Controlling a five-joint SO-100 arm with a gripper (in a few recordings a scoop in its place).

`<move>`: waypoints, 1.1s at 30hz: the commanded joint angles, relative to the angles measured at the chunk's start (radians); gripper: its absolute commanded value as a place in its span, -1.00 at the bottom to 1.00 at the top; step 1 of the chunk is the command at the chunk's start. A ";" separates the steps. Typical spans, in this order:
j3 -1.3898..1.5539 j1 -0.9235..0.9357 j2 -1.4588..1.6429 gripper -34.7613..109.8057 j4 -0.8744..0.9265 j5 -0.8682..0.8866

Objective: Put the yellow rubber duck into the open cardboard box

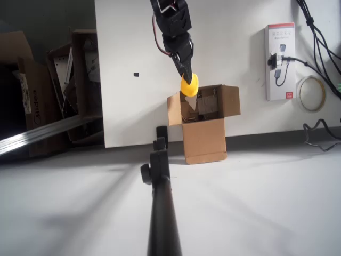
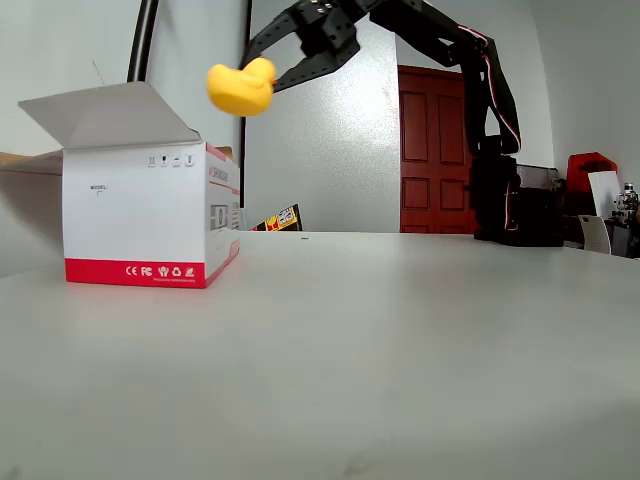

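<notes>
The yellow rubber duck (image 1: 189, 84) hangs in the air, clamped between the fingers of the black end effector (image 1: 186, 74). In the overhead view it sits just above the back-left flap of the open cardboard box (image 1: 204, 125), which stands on the white worktop (image 1: 256, 202) with its flaps spread. In the fixed view the duck (image 2: 241, 86) is held high, above and beside a white box with a red base stripe (image 2: 150, 220).
</notes>
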 commanded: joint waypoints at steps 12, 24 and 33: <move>-0.060 0.008 -0.046 -0.45 -0.069 0.028; -0.060 0.011 -0.048 -0.26 -0.067 0.051; -0.060 0.012 -0.048 -0.20 -0.067 0.055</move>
